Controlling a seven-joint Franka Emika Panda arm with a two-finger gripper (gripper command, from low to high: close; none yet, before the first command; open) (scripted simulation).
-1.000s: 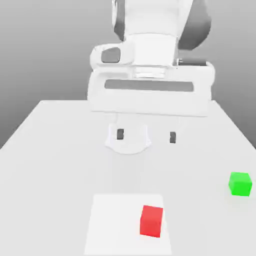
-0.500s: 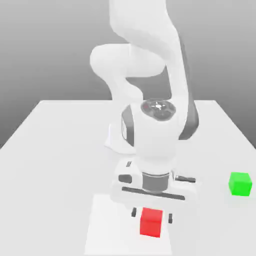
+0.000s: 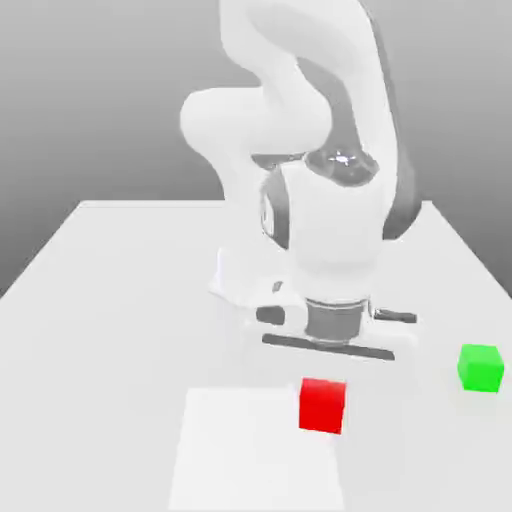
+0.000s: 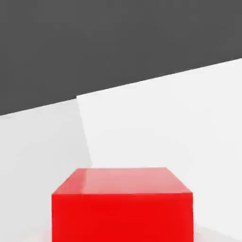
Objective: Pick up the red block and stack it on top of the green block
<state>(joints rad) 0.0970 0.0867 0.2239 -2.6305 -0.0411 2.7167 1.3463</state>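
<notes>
- Now the red block (image 3: 322,405) hangs right under the arm's hand, off the table (image 3: 110,300), above the pale square patch (image 3: 230,450).
- Gripper (image 3: 322,392) looks clamped on the block; fingers hidden behind it, so that's a judgement.
- Hand view: red block (image 4: 122,204) sits close in front of the cam.
- Green block (image 3: 481,367) rests on the table, well apart, toward the exterior view's right and a bit further back.
- Key relation: target lies sideways to that right, so carry goes across, then down over it.
</notes>
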